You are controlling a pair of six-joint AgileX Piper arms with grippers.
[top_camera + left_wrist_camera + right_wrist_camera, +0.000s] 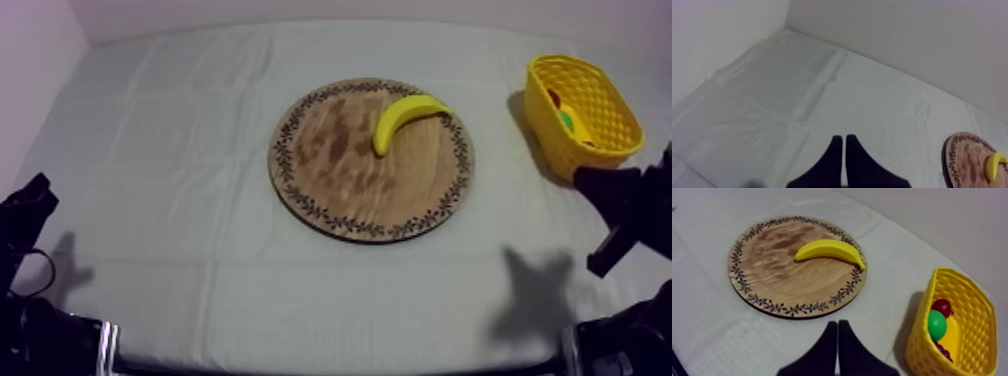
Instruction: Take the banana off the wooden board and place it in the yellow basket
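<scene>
Top view: banana (408,118) lies flat on the wooden board (340,175), on the part toward the yellow basket (548,142), one end near the patterned rim. The basket stands on the cloth (180,150) at my right side, apart from the board. Dark bulk of my right arm (630,205) sits low, just in front of the basket, and my left arm (25,215) sits low at the other side; finger state unreadable from up here. The wrist views settle it. Right wrist view: right gripper (838,333) has both black fingers pressed together into a narrow wedge, nothing between them, hanging above bare cloth just short of the board's near rim. The banana is beyond the tips on the board's far half, well apart from the gripper, no contact. That view also looks into the basket beside the gripper: a small red fruit (942,307) and a green round fruit (937,325) lie inside, touching; the top view gives only specks of colour there. Left wrist view: left gripper (844,145) also closed to a wedge on nothing, over empty cloth near the table's corner, with the board's rim and one banana tip off to the side, well away from it.
</scene>
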